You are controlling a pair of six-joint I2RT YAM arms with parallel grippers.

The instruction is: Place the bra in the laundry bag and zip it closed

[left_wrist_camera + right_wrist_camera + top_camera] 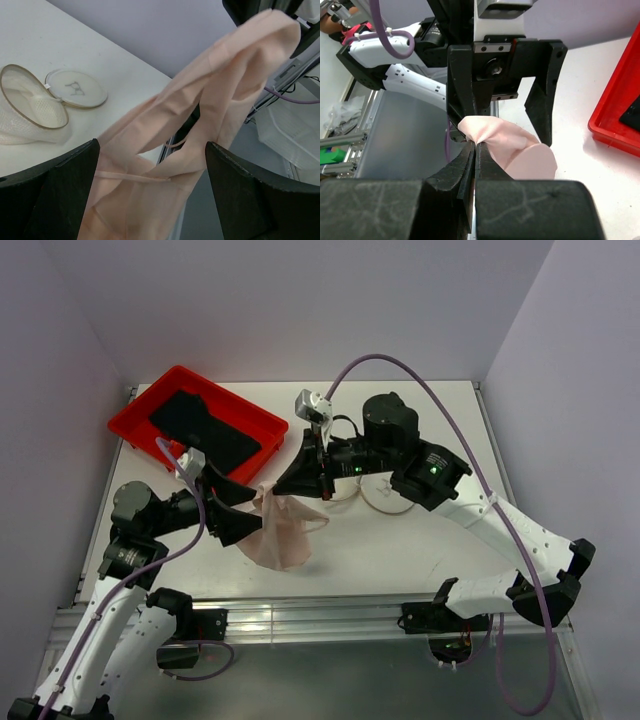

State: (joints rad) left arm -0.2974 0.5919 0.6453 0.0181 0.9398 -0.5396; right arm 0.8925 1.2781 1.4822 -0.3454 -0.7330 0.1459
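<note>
Left wrist shows laundry bag (pixel 35 107) open; right wrist, bra (pixel 510 150) pinched

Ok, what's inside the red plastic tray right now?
A flat black cloth lies in the red plastic tray, covering most of its floor. Anything beneath the cloth is hidden.

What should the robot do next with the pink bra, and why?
Probably the left gripper should close on the bra. The right one is shut on the bra, holding it up, while the left gripper stands open around it, and the bag lies open on the table.
</note>
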